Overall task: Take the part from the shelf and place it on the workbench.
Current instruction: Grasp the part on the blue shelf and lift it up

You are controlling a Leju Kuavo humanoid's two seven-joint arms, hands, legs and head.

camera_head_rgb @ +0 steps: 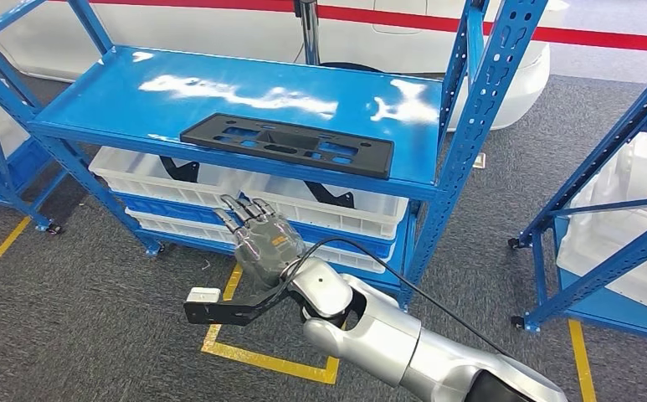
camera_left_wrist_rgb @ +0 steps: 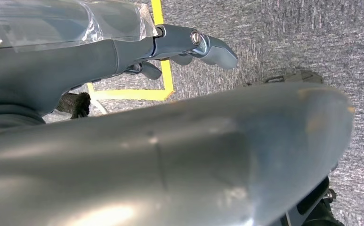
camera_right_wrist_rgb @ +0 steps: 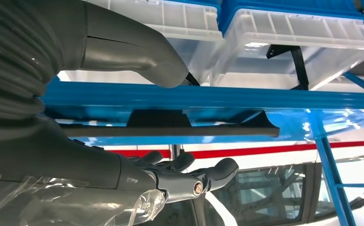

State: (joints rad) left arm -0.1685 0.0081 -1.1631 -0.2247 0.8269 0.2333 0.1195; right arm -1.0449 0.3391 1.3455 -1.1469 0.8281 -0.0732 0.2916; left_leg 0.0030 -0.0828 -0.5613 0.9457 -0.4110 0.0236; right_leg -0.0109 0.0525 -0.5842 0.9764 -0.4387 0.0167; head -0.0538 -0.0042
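Observation:
A flat black plastic part with several cut-outs lies on the top blue shelf, near its front edge. My right hand is raised in front of the shelf, below the part and short of it, fingers apart and holding nothing. In the right wrist view the part appears edge-on beyond my right hand, with a gap between them. My left hand hangs over the grey carpet, fingers loosely extended, holding nothing.
White bins with black parts sit on the lower shelves. A second blue rack stands at the right. Yellow floor tape marks the carpet. A white car body stands behind the shelf.

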